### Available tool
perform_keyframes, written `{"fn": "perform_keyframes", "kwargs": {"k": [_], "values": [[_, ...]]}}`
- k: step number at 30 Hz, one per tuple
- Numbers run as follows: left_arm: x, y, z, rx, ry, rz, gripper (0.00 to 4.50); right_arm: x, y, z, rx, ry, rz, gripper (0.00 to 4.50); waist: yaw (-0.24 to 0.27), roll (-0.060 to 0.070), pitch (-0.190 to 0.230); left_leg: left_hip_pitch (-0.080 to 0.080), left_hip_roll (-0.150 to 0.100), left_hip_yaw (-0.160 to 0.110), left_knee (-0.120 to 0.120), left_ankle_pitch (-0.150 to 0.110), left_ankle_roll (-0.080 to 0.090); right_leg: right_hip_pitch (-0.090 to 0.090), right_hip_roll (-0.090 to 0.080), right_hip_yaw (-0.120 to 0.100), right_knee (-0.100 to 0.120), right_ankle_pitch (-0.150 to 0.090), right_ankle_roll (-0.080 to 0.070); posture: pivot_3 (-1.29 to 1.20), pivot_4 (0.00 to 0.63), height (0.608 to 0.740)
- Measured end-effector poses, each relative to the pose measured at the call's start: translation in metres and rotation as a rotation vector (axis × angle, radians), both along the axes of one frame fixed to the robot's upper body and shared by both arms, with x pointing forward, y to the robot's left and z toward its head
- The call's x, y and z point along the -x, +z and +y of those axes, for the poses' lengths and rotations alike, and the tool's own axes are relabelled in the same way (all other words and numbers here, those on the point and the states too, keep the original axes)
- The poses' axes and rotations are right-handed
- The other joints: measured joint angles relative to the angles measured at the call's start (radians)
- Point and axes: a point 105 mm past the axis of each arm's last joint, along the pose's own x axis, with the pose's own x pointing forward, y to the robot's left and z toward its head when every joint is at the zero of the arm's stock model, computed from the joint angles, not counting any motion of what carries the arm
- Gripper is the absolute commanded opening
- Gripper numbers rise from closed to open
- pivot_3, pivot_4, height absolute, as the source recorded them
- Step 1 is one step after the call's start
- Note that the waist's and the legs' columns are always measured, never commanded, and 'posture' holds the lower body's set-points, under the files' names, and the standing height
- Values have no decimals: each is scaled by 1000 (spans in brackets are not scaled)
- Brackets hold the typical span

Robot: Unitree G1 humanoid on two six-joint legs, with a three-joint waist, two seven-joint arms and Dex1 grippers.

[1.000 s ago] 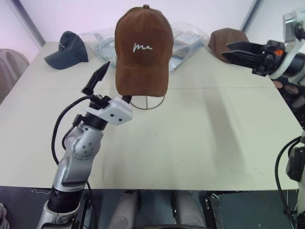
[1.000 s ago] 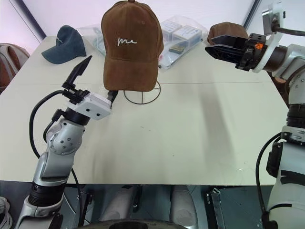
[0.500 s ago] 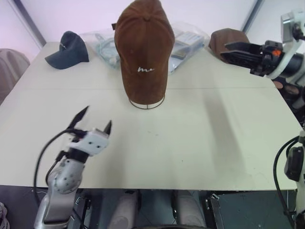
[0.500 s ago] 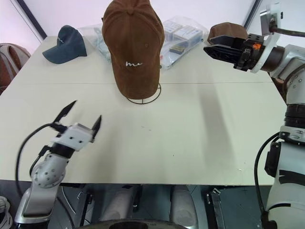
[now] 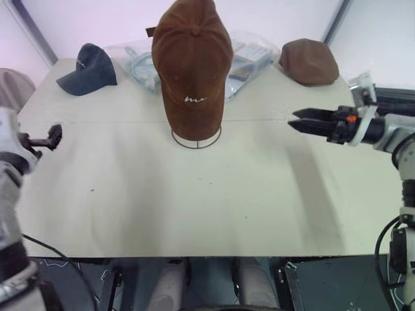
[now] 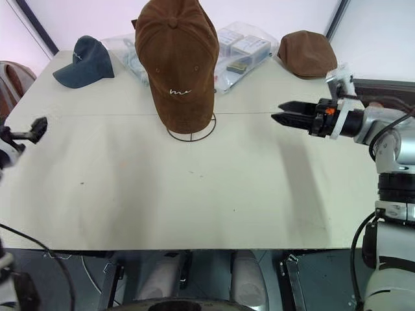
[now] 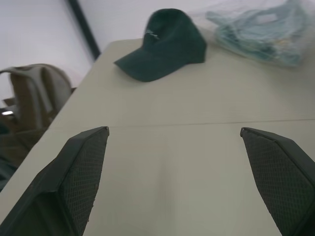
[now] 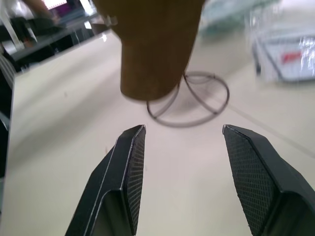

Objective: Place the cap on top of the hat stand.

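Rust-brown cap (image 5: 192,65) seated over hat stand (image 5: 196,138) at table (image 5: 194,194) centre-rear, brim hanging forward, only the round wire base and a bit of stem visible below it. Left gripper (image 7: 172,182) out at the table's left edge, fingers spread wide and empty, navy cap (image 5: 87,67) and a clear bag (image 5: 139,61) beyond it; right gripper (image 6: 285,120) level, right of the stand and well apart from it, fingers (image 8: 123,182) parted, nothing between. Plain brown flat cap (image 5: 309,61) at rear right; more bagged items (image 6: 243,52), probably packets, behind the stand.

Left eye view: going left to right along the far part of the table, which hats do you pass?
Navy cap → rust-brown cap on the hat stand → plain brown flat cap.
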Motion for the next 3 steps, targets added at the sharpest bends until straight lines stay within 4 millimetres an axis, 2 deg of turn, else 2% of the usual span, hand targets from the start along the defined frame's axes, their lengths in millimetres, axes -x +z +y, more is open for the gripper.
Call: {"fn": "perform_keyframes", "kwargs": {"k": [3], "values": [[-2, 3, -13, 7, -105, 52, 4480, 0, -4, 0, 9, -5, 3, 2551, -2, 0, 0, 0, 0, 0, 0, 0, 0, 0, 0, 0, 0, 0, 0, 0, 150, 740]]}}
